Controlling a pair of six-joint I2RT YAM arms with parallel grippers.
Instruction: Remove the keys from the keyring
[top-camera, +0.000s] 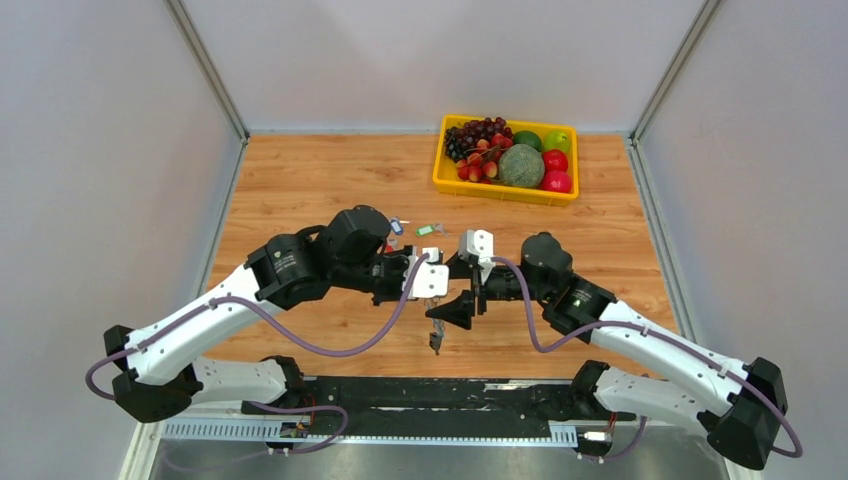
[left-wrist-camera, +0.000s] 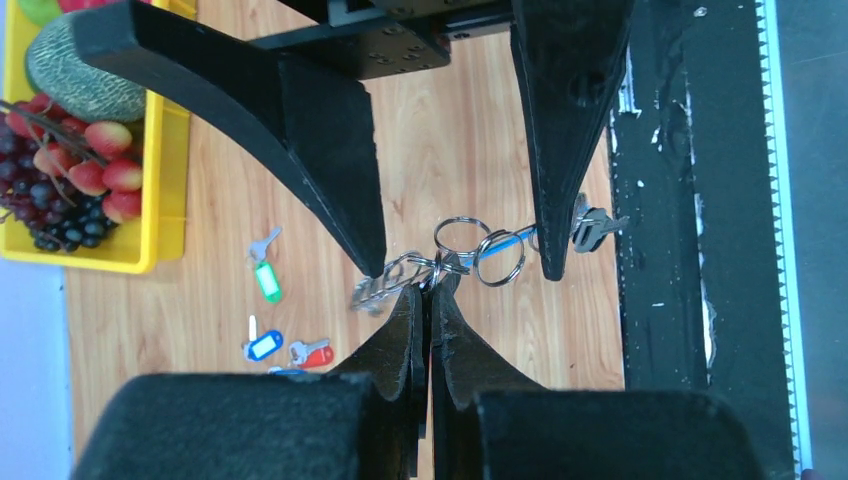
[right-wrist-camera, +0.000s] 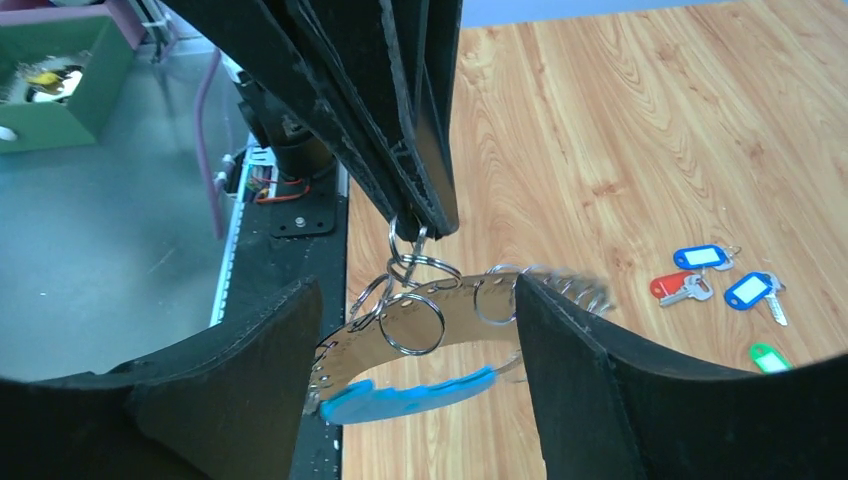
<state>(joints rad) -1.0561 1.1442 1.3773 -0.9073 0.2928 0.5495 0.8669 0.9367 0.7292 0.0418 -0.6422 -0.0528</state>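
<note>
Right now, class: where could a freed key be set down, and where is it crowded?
Free: wood left of the bin; wood between bin and right arm. Crowded: the centre, where left hand and right hand meet at the keyring, near loose keys.

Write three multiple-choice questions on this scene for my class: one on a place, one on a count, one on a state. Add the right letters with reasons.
1. Where do the loose keys lie? A in a drawer; B on the wooden table; C on the floor.
2. How many loose keys have blue tags? A none; B one; C two.
3. The left claw is: A shut on the keyring; B wide open; C out of sight.
Answers: B, they lie flat on the wood; C, two blue tags show beside one red and one green; A, its tips meet with no gap where the keyring hangs.
</note>
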